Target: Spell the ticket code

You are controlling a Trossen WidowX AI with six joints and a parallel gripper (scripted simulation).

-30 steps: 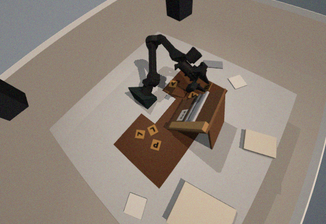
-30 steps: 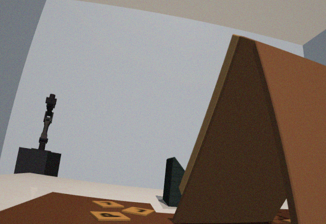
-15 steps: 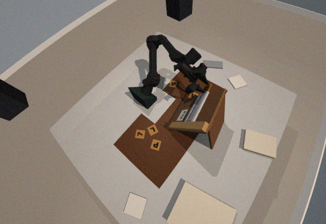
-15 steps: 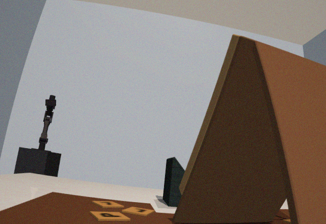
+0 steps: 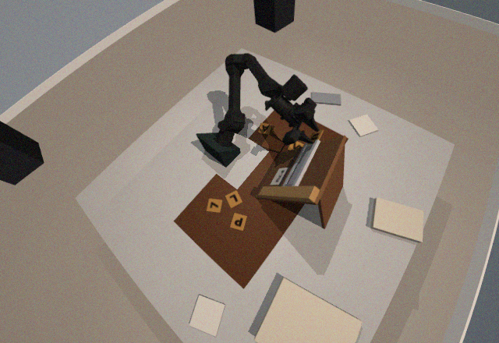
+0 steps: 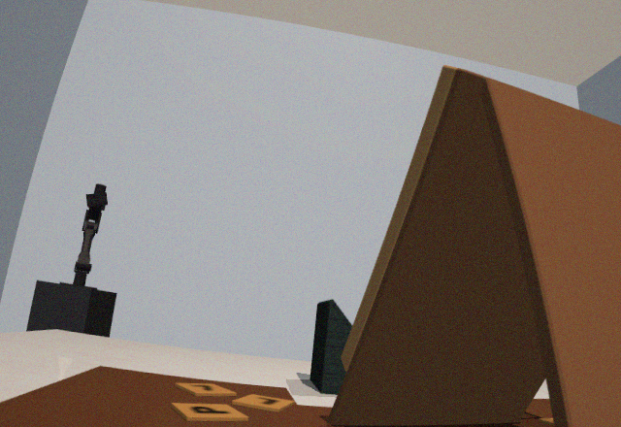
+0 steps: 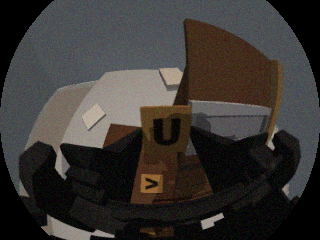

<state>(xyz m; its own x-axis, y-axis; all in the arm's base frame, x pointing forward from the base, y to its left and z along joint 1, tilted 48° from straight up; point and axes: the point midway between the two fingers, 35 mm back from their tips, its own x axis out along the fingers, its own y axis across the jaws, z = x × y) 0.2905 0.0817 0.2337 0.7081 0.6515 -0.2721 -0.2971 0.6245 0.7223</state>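
Observation:
My gripper (image 5: 314,134) (image 7: 166,131) is shut on the U tile (image 5: 318,135) (image 7: 166,116), held upright to the camera at the rail's left end in the wrist view. The tile's right edge meets or overlaps the end of the grey rail (image 5: 305,164) (image 7: 235,107); contact is unclear. No tile shows in the rail. The rail is on the sloping board (image 5: 330,152) (image 7: 220,60). The ticket (image 5: 278,176) is too small to read. A V tile (image 5: 297,145) (image 7: 151,184) lies below the gripper. Another tile (image 5: 265,129) lies nearer the arm.
A P tile (image 5: 238,221) (image 6: 210,410) and two angular-letter tiles lie on the brown mat (image 5: 245,259) (image 6: 100,387). The board's thick side edge (image 5: 286,193) faces them. Pale slabs (image 5: 398,219) (image 5: 308,311) and a grey slab (image 5: 326,98) lie around the counter.

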